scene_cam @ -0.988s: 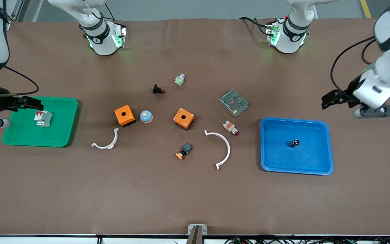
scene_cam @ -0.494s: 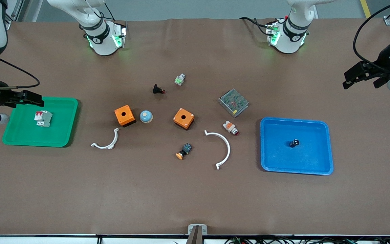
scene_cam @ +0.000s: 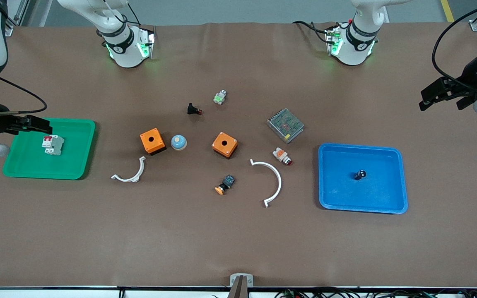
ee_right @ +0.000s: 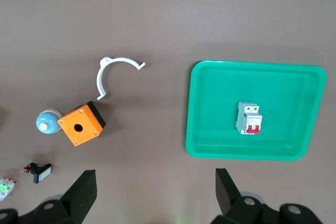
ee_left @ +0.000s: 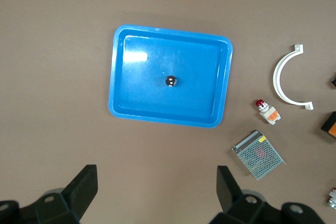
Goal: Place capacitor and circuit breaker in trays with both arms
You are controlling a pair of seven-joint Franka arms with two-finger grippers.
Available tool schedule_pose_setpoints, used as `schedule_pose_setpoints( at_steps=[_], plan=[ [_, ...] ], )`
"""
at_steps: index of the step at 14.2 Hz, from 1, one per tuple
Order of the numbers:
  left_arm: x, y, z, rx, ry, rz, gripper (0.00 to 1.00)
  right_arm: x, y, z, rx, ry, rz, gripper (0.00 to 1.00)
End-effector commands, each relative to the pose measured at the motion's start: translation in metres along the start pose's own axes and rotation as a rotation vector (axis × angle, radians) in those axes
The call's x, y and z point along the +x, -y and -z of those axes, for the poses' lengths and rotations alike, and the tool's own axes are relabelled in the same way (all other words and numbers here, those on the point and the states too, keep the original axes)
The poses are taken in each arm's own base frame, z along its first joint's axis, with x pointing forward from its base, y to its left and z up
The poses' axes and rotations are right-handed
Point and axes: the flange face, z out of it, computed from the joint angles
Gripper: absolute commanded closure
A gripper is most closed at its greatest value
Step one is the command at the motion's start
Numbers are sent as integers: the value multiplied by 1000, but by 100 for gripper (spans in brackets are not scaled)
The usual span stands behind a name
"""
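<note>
**Both parts in their trays, arms drawing away**

Since a second ago the left gripper (scene_cam: pixel 443 95) is lifting clear of the blue tray (scene_cam: pixel 402 182) toward the table's edge, while the right gripper (scene_cam: pixel 27 124) is barely shifting at the green tray (scene_cam: pixel 85 165). Both are showing fingers spread wide and holding nothing. Inside the blue tray, near its middle, the capacitor (scene_cam: pixel 360 174) is standing upright, well apart from the left gripper, which is hovering off the tray on the side toward the bases. Inside the green tray the circuit breaker (scene_cam: pixel 52 145) is lying with its red lever up, just beside the right gripper. Placement is looking finished; only retreat is remaining.
</note>
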Motion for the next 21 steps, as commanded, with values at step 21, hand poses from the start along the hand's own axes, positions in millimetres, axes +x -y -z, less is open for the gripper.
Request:
schedule_pose_setpoints(
  at_steps=[21],
  plan=[
    [0, -6, 6, -4, 5, -16, 0, -94, -7, 68, 36, -74, -18, 0]
  ],
)
